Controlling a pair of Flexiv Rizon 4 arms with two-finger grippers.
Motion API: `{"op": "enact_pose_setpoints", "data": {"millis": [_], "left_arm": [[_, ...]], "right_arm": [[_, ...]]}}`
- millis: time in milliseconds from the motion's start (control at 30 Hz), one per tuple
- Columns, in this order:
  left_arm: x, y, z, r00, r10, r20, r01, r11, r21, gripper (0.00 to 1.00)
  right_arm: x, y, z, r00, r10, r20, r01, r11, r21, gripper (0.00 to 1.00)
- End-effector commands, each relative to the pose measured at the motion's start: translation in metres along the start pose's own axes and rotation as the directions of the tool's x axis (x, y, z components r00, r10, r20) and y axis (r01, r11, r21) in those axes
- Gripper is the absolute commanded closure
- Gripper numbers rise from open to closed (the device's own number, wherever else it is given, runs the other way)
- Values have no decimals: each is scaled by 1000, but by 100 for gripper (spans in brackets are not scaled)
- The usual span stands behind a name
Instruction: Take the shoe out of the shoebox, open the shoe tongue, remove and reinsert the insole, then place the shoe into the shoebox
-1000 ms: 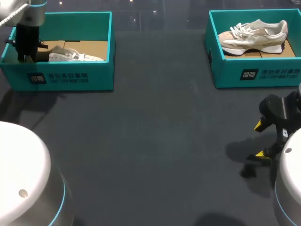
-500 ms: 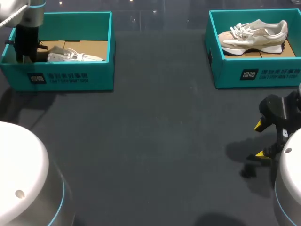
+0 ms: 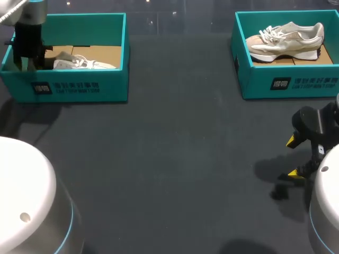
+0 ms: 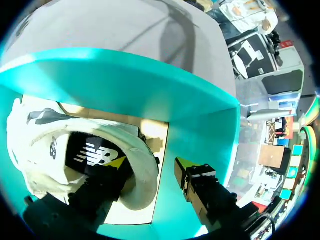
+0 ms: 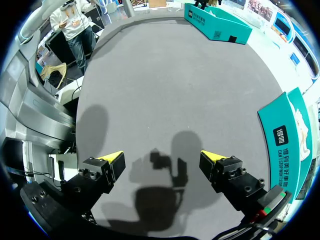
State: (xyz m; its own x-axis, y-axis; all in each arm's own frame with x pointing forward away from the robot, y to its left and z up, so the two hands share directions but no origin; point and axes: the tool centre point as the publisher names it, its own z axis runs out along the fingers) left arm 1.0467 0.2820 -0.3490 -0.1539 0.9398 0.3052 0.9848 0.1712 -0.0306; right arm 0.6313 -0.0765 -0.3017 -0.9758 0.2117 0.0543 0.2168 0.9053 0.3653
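A white shoe (image 3: 85,64) lies in the teal shoebox (image 3: 74,87) at the table's far left. My left gripper (image 3: 26,62) hangs over that box's left end, at the shoe's heel. In the left wrist view the gripper (image 4: 150,167) is open astride the heel rim of the shoe (image 4: 45,135): one finger stands inside the shoe's opening, the other outside, a little apart from the heel and close to the box wall (image 4: 125,85). My right gripper (image 3: 293,157) stands open and empty low over the table at the right; the right wrist view shows it (image 5: 162,159) above bare tabletop.
A second teal shoebox (image 3: 296,84) at the far right holds another white and beige shoe (image 3: 286,38); its side (image 5: 287,135) shows beside my right gripper. Dark tabletop (image 3: 175,159) spreads between the two boxes.
My left gripper's fingers have spread apart at the shoe's heel and the arm has shifted slightly left. The right arm has not moved.
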Motion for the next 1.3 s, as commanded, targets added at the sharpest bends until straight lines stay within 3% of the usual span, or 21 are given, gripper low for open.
{"op": "enact_pose_setpoints", "data": {"millis": [33,133,300,567,1000,1300], "left_arm": [[5,-8,-13,1000,6,13,-6,1000,-24,24],[6,-9,-23,999,16,30,-15,999,-39,11],[11,-13,-44,996,43,73,-40,998,-51,0],[18,-24,-92,992,49,119,-38,995,-87,0],[39,-40,-156,979,98,179,-89,994,-62,0],[43,-49,-177,977,134,164,-119,988,-95,0]], "right_arm": [[1,0,0,1000,0,2,0,1000,1,0],[1,0,0,1000,0,2,0,1000,1,0],[1,0,0,1000,0,2,0,1000,1,0],[1,0,0,1000,0,2,0,1000,1,0],[1,0,0,1000,0,2,0,1000,1,0],[1,0,0,1000,0,2,0,1000,1,0]]}}
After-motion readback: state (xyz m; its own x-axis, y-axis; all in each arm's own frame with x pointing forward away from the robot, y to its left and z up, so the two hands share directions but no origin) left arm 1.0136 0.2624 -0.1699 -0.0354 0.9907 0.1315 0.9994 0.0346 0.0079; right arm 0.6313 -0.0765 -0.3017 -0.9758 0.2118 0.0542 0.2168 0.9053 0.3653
